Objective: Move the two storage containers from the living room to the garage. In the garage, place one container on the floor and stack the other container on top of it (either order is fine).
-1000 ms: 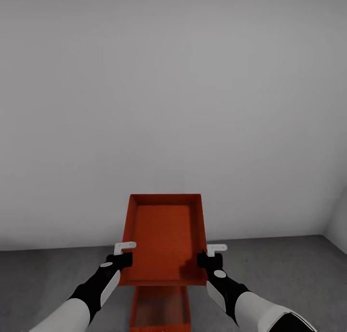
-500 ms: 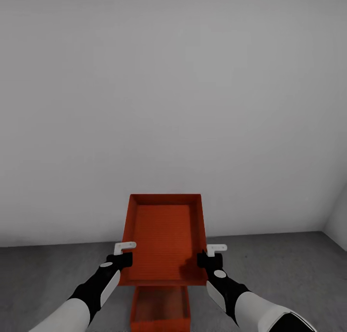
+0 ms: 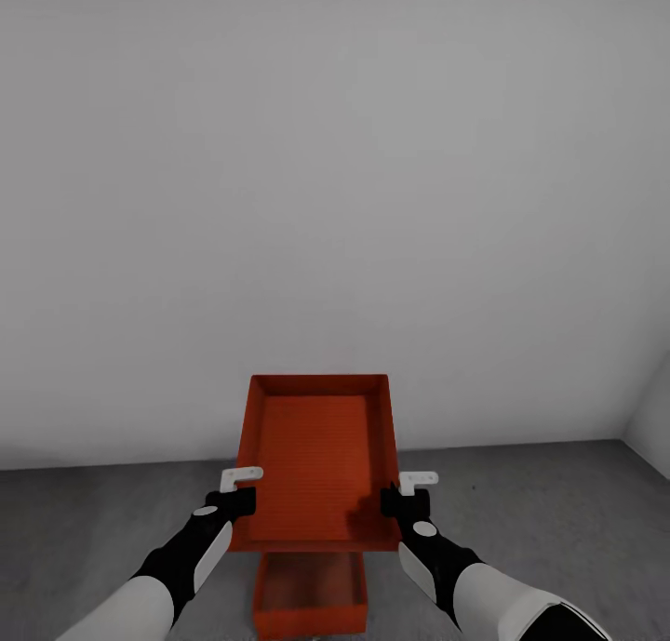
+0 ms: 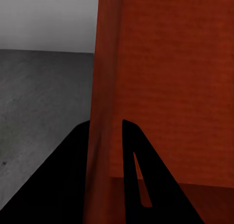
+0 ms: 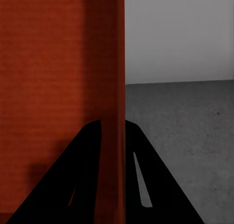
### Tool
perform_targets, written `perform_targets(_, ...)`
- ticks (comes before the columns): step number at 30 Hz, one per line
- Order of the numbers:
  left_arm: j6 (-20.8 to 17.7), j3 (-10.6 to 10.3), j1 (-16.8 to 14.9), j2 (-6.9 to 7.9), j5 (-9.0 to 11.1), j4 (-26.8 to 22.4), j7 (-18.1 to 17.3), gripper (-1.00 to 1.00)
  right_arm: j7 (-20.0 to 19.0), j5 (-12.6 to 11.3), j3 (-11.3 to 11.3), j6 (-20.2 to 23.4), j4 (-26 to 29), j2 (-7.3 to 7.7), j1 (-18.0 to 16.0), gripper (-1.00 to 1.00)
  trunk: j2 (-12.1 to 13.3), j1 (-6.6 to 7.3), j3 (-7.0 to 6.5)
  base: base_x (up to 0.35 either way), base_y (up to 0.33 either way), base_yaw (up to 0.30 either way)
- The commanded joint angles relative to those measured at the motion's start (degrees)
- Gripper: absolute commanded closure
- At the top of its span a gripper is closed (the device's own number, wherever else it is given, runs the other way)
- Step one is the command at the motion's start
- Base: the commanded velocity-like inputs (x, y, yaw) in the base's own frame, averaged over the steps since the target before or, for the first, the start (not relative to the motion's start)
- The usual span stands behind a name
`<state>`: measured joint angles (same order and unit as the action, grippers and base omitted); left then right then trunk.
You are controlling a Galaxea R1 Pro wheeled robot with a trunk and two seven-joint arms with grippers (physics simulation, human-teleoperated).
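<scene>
I hold an orange-red storage container [image 3: 321, 460] in the air with both arms, its open top facing me. My left gripper [image 3: 240, 498] is shut on its left wall [image 4: 100, 112], one finger on each side. My right gripper [image 3: 402, 500] is shut on its right wall [image 5: 118, 87] the same way. The other storage container [image 3: 310, 593] sits on the dark grey concrete floor [image 3: 558, 520] directly below the held one, its far part hidden by it. The plain white wall and concrete floor match the garage.
A plain white wall [image 3: 335, 176] rises close ahead. A second white wall [image 3: 654, 416] meets it in a corner at the far right. Bare grey floor spreads on both sides of the containers.
The view has shifted slightly: the floor line and the lower container sit higher in the picture, with its near edge now showing. The held container and both grippers stay put in the picture.
</scene>
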<state>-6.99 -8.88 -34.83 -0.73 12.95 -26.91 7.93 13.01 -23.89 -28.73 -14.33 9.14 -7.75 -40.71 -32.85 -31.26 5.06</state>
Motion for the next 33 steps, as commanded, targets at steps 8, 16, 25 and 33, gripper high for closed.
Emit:
perform_targets(8, -0.3, -0.2, -0.1, 0.12, -0.1, -0.3, 0.8, 1.0, 0.2, -1.3, 1.3, -0.4, -3.8, 0.51, -0.1, 1.0, -0.1, -0.02, 0.84, 0.0, 0.0, 0.0)
perform_targets(16, -0.3, -0.2, -0.1, 0.12, -0.1, -0.3, 0.8, 1.0, 0.2, -1.3, 1.3, -0.4, -3.8, 0.51, -0.1, 1.0, -0.1, -0.02, 1.58, 0.0, 0.0, 0.0)
perform_targets(25, -0.3, -0.2, -0.1, 0.12, -0.1, -0.3, 0.8, 1.0, 0.2, -1.3, 1.3, -0.4, -3.8, 0.52, -0.1, 1.0, -0.1, -0.02, 2.41, 0.0, 0.0, 0.0)
perform_targets(33, -0.3, -0.2, -0.1, 0.12, -0.1, -0.3, 0.8, 1.0, 0.2, -1.3, 1.3, -0.4, -3.8, 0.52, -0.1, 1.0, -0.1, -0.02, 3.15, 0.0, 0.0, 0.0)
